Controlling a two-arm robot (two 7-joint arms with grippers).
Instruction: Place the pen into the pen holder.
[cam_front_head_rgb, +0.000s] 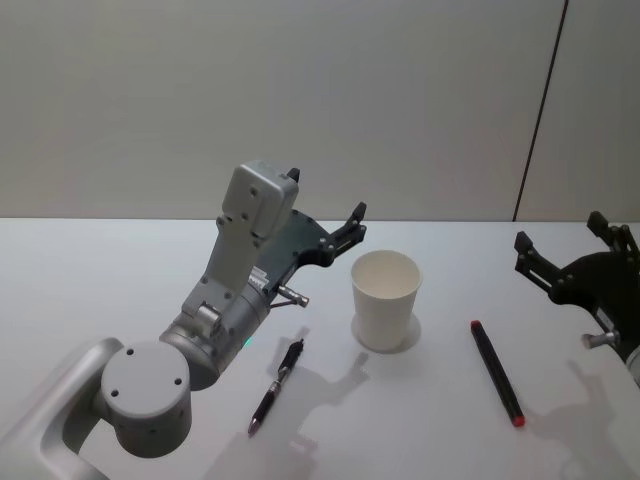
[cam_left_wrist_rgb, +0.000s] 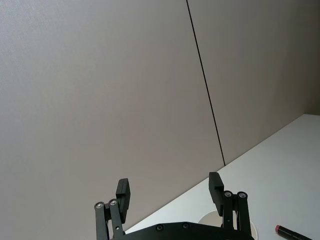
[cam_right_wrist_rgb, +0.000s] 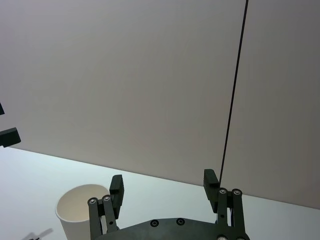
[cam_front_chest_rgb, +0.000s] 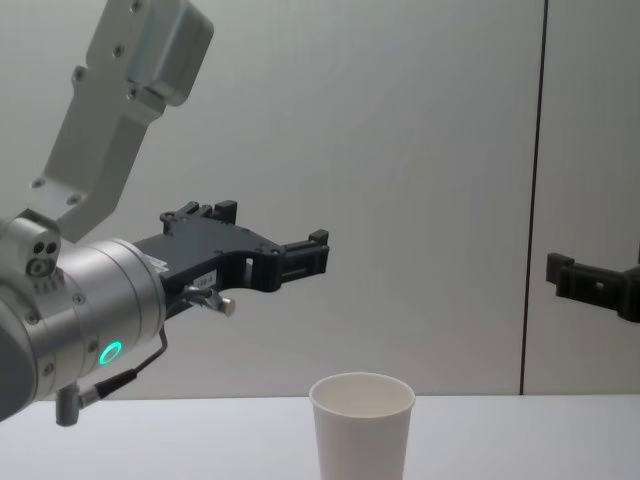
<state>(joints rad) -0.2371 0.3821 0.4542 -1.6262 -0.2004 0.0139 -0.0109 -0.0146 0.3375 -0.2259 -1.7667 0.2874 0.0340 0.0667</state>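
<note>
The pen holder, a white paper cup (cam_front_head_rgb: 385, 300), stands upright mid-table, also seen as the cup (cam_front_chest_rgb: 362, 425) and the cup (cam_right_wrist_rgb: 75, 210). A dark pen (cam_front_head_rgb: 277, 385) lies on the table to the cup's near left. A black pen with red ends (cam_front_head_rgb: 496, 372) lies to the cup's near right. My left gripper (cam_front_head_rgb: 325, 195) hovers open and empty above the table just left of the cup, well above the dark pen; it shows as the left gripper (cam_left_wrist_rgb: 170, 192) and the left gripper (cam_front_chest_rgb: 272, 228). My right gripper (cam_front_head_rgb: 560, 232) hangs open and empty at the far right, also shown as the right gripper (cam_right_wrist_rgb: 163, 185).
The white table (cam_front_head_rgb: 100, 270) meets a grey wall behind it, with a dark vertical seam (cam_front_head_rgb: 540, 110) on the right. The left arm's large grey joint (cam_front_head_rgb: 145, 395) sits low at the near left.
</note>
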